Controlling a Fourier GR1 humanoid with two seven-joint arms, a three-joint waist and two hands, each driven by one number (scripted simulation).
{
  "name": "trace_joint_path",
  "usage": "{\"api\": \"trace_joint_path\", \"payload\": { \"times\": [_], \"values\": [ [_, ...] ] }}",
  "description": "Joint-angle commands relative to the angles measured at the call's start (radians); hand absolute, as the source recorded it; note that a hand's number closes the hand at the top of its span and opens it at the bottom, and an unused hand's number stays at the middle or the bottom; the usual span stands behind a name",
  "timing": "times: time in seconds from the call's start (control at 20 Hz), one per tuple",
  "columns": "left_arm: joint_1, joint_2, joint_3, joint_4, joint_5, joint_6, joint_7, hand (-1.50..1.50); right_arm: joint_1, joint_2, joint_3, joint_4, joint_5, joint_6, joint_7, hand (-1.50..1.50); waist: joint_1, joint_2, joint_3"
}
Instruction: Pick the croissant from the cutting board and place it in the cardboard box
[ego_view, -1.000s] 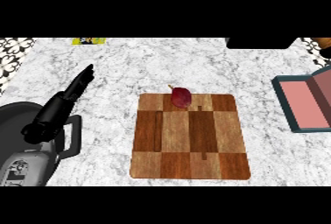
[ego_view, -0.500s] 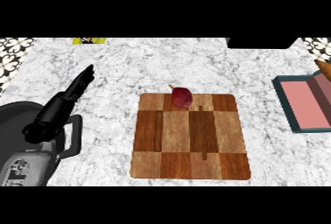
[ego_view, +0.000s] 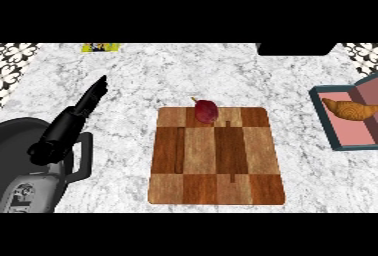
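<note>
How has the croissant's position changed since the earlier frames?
Yes. The croissant has come in from the view's right edge and now lies in the cardboard box, well right of the cutting board, which has not shifted.

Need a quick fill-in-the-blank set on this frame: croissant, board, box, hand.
1. The croissant lies in the ____ at the view's right edge.
2. The dark red fruit sits at the far edge of the ____.
3. The only hand showing is the robot's ____ hand, fingers straight, over the marble counter.

Missing words: cardboard box; cutting board; left
</note>
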Motion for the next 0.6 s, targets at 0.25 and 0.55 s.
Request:
{"api": "trace_joint_path", "payload": {
  "times": [0.25,0.55],
  "values": [
    [-0.016,0.006,0.019,-0.001,0.012,-0.001,-0.004,0.00,-0.014,0.023,-0.386,-0.078,-0.379,-0.230,-0.146,-1.50,-0.009,0.002,0.001],
    [-0.030,0.007,0.015,0.013,-0.016,0.010,-0.001,0.00,0.144,-0.048,-0.473,-0.102,-0.503,-0.179,-0.258,-1.50,-0.011,0.000,-0.002]
  ]
}}
